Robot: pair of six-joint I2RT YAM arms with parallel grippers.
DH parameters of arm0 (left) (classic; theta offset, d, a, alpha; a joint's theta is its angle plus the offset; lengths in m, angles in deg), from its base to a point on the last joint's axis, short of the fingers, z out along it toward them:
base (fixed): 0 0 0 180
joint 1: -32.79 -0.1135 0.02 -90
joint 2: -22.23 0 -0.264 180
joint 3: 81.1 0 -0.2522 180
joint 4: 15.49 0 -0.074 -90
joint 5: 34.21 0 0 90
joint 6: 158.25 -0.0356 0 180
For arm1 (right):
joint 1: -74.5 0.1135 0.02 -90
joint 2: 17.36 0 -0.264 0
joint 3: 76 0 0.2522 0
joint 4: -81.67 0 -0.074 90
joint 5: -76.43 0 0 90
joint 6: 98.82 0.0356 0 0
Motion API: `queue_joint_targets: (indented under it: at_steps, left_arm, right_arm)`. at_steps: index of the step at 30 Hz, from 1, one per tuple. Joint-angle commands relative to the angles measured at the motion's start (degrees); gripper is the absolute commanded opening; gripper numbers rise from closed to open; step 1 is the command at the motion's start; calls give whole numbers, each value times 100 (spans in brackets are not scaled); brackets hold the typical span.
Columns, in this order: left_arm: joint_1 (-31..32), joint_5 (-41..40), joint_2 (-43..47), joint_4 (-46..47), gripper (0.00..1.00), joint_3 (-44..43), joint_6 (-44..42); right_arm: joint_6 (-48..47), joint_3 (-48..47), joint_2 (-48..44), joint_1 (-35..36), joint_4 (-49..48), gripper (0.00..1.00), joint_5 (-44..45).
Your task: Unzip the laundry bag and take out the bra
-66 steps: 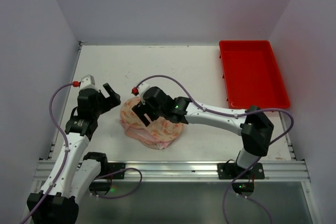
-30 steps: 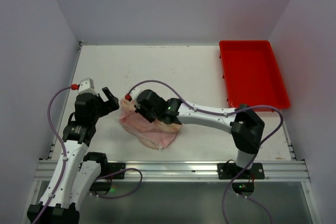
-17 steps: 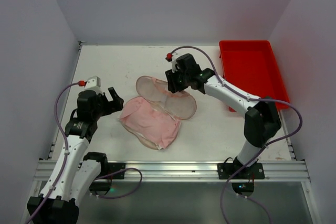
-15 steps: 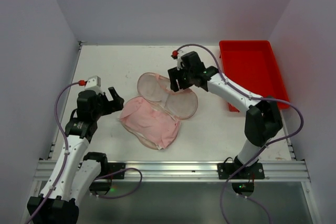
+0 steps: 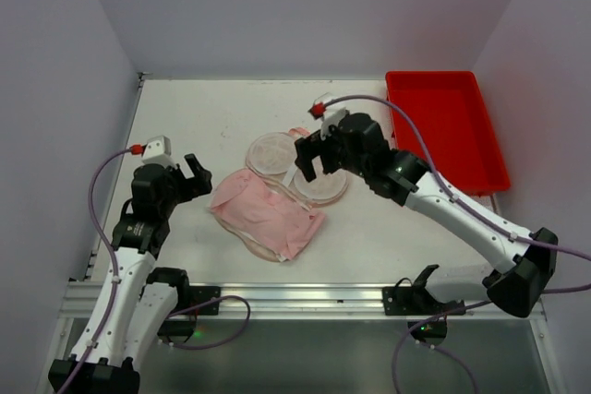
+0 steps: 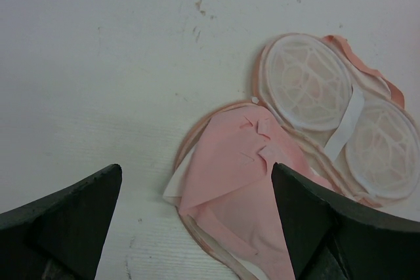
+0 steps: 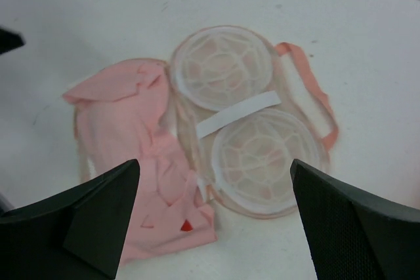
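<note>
The laundry bag (image 5: 323, 184) lies unzipped and spread open mid-table. Its far half shows two round white mesh domes in the left wrist view (image 6: 308, 83) and the right wrist view (image 7: 259, 155). The pale pink bra (image 5: 268, 214) lies loose on the bag's near half, also in the left wrist view (image 6: 256, 195) and the right wrist view (image 7: 125, 129). My left gripper (image 5: 196, 182) is open and empty, just left of the bra (image 6: 197, 175). My right gripper (image 5: 316, 161) is open and empty, hovering above the opened far half (image 7: 215, 165).
A red tray (image 5: 397, 136) stands at the back right. White walls close in the table at left, back and right. An orange-pink strap (image 7: 315, 96) of the bag curls off its far edge.
My right gripper flipped the bag's top half open toward the far right, then let go and rose above it. The bra came into view. My left gripper has barely moved.
</note>
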Motion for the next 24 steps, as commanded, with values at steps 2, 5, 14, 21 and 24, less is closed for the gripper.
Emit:
queue_joint_targets:
  at_steps: [2,5,14,21,24]
  left_arm:
    - [-33,-737,281,-16,100,-59,40]
    - [-42,-966,335,-77,100,-67,84]
    - [-60,-1326,475,-227,100,-103,207]
    - [-69,-1327,546,-200,100,-76,216]
    - [-86,-1274,484,-192,100,-85,207]
  right_arm:
    - [-323,595,332,1381,-421,99,41]
    - [-305,587,876,2120,-657,99,313]
    - [-630,-431,2934,3123,-1115,98,1657]
    - [-937,-503,3216,3123,-1291,96,2071]
    - [-1034,-634,3356,3097,-1291,95,1950]
